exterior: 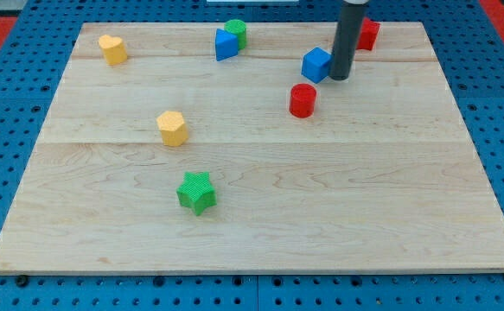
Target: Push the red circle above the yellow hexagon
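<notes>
The red circle point(303, 100) stands right of the board's middle, in its upper half. The yellow hexagon point(172, 128) lies well to its left and a little lower. My tip point(339, 78) is at the lower end of the dark rod, up and to the right of the red circle. It sits right beside a blue cube point(316, 65), on that cube's right side, apart from the red circle.
A yellow block point(111, 49) lies at the top left. A blue block point(226, 45) and a green block point(236, 32) sit together at the top middle. A red block point(367, 34) is partly hidden behind the rod. A green star point(197, 192) lies below the hexagon. The wooden board point(260, 233) rests on a blue pegboard.
</notes>
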`<state>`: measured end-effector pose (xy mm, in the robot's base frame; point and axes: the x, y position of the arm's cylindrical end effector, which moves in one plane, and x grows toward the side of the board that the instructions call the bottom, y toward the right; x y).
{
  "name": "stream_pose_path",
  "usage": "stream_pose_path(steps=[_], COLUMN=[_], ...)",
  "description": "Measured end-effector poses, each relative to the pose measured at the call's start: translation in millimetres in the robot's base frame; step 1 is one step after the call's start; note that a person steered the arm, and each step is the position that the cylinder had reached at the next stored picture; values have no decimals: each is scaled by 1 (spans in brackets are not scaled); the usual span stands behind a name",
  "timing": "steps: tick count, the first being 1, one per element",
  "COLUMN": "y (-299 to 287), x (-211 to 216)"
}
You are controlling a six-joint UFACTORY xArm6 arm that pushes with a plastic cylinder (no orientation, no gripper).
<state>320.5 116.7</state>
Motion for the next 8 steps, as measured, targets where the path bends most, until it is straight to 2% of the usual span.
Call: stream_pose_path(steps=[1,3,8], y=[-1,-30,-30], x=[23,39,82])
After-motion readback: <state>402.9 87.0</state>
